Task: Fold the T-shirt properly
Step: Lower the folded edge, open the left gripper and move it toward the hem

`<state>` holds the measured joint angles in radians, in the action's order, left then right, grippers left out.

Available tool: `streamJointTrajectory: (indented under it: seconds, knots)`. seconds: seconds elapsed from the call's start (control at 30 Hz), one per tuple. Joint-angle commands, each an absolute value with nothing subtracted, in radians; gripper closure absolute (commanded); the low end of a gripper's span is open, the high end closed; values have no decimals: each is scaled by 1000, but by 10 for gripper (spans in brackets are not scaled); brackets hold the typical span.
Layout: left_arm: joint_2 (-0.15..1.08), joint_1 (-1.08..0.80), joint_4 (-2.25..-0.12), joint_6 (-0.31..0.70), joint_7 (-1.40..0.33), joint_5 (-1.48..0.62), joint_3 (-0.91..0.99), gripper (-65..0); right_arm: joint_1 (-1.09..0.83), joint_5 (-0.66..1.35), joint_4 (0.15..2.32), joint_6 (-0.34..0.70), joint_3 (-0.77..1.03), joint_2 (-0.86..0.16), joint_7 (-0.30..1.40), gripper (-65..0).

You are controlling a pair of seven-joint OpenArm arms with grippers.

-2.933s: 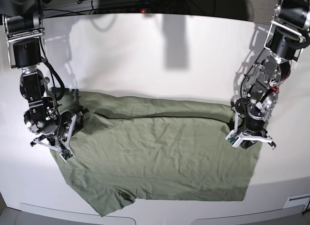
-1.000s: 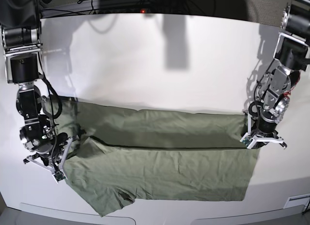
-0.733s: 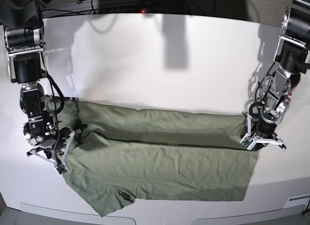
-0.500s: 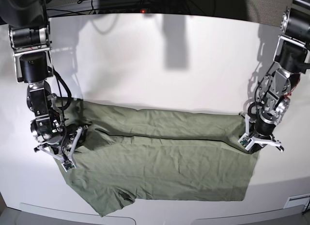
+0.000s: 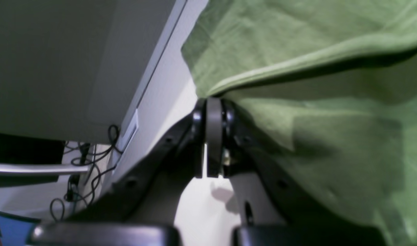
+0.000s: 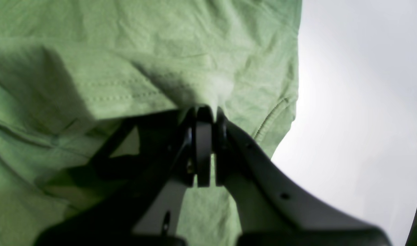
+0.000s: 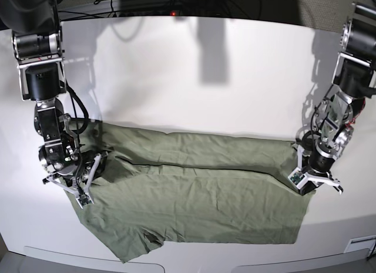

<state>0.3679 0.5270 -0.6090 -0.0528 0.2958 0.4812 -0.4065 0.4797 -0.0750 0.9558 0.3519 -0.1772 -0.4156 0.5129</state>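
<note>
Fingers (image 5: 213,112) of both arms pinched on T-shirt (image 7: 194,196) edges.

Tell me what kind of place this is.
Most likely a robotics lab workstation, not a home. A bare white table holds only the T-shirt, two table-side arms with the left gripper and right gripper work it, and loose cables hang beside the table.

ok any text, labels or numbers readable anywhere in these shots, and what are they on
None can be read.
T-shirt: plain green cloth in all three views, no print or label showing.
Left gripper and right gripper, both pinched on the shirt's edge: black and light grey, no markings.
Blue-edged item at the left wrist view's bottom-left corner: cropped and too blurred to tell whether it carries text.
Table: bare white, no signs.
</note>
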Motion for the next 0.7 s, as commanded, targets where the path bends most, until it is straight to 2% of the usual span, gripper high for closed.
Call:
streamJointTrajectory:
  seconds: [0.0,0.33,0.67]
  knots:
    - [379,566,-603,-78,316,481,-398,0,513,-75,971,344,-170,-430,496,0]
    - [367,599,-497,-77,424,480,-398,0,513,-74,971,344,-170,-429,495,0]
    - [327,618,-497,-78,421,481,-398,0,513,-74,971,344,-170,-429,502,0]
